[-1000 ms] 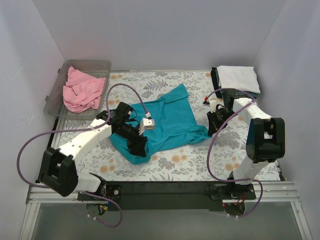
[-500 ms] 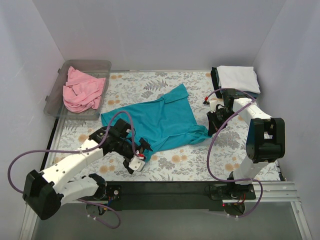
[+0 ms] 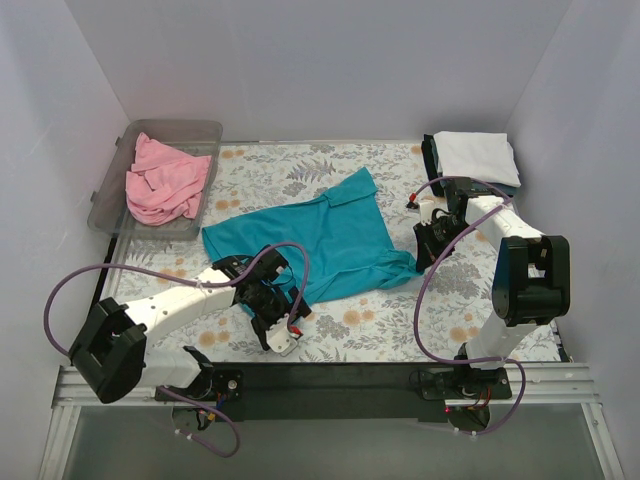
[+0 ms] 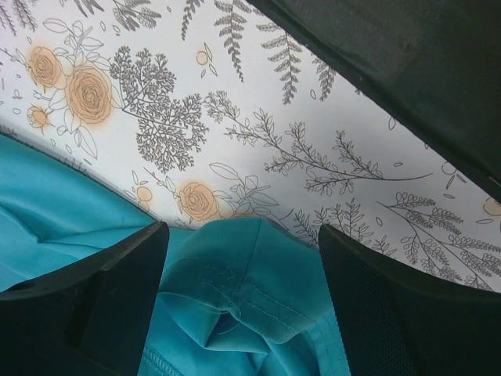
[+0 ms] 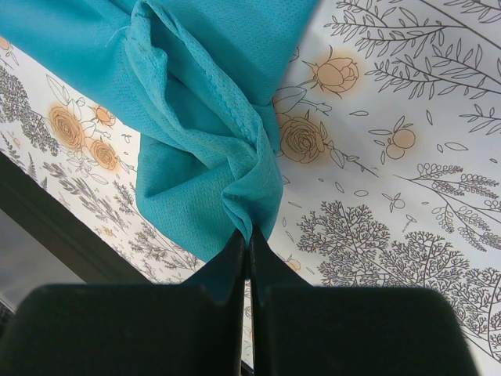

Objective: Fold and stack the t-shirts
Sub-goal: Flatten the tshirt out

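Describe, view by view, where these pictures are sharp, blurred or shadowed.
Top external: even soft light, sharp throughout, faint shadows. Left wrist: the open left claw is a dark soft-edged silhouette; teal t-shirt and floral cloth crisp. Right wrist: the shut right claw blurs black; shirt weave sharp.

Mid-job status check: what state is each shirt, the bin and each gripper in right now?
teal t-shirt: unfolded, spread flat, one corner bunched.
pink t-shirt: crumpled in the clear bin.
white t-shirt: folded, far right corner.
clear bin: open-topped, holding the pink t-shirt.
left gripper: open, astride a teal fold.
right gripper: shut on the teal t-shirt's corner.
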